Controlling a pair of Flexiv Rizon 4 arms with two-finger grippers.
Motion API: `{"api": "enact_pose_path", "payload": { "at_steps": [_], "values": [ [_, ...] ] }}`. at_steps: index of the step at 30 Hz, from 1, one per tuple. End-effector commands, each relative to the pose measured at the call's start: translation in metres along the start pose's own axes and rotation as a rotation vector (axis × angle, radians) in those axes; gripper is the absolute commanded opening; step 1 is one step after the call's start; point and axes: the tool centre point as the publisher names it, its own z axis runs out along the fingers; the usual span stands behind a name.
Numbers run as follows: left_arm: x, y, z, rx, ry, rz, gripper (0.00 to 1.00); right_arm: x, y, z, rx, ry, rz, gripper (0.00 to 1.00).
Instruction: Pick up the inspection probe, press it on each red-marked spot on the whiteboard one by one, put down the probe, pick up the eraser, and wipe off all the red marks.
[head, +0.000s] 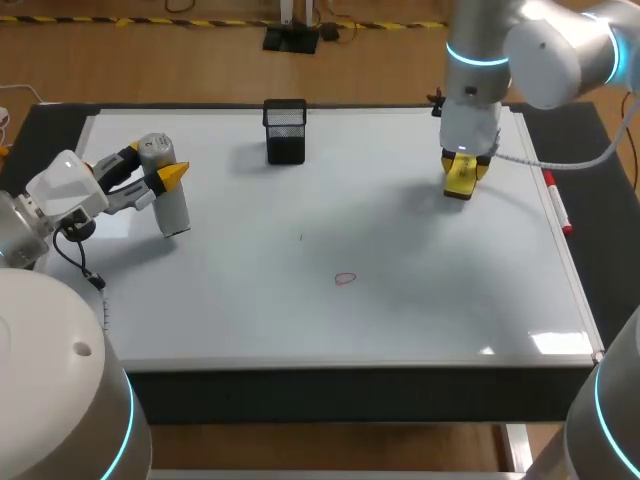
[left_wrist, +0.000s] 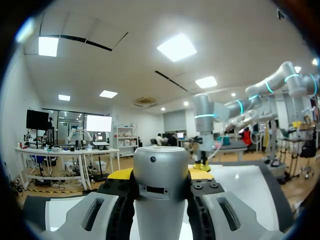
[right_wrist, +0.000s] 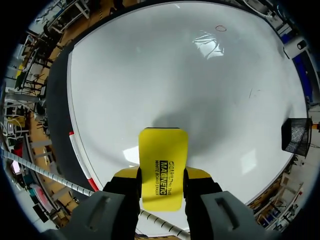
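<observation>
Head view high behind, wrist views close, whiteboard (head: 400, 200) shared

A robotics lab: my left arm (head: 28, 232) and right arm (head: 545, 45) stand over a tabletop whiteboard (head: 400, 210).

One label showed up, on the yellow eraser (right_wrist: 163, 167): black capital lettering in a few short lines, printed lengthwise on its top face. In the head view the same print was too small to read.
</observation>
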Motion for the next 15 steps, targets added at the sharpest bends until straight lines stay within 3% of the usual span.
{"api": "enact_pose_path", "payload": {
  "at_steps": [1, 7, 11, 15],
  "values": [
    [0.0, -0.001, 0.0, 0.001, -0.003, 0.001, 0.0, 0.0, -0.001, -0.001, 0.0, 0.005, -0.002, 0.0],
    [0.0, -0.001, 0.0, 0.001, -0.003, 0.001, 0.0, 0.0, -0.001, -0.001, 0.0, 0.005, -0.002, 0.0],
    [0.023, -0.003, 0.011, -0.016, 0.057, 0.031, 0.0, 0.0, -0.001, -0.001, 0.0, 0.005, -0.002, 0.0],
    [0.048, -0.01, 0.019, 0.023, 0.108, 0.039, 0.0, 0.0, -0.001, -0.001, 0.0, 0.005, -0.002, 0.0]
  ]
}}
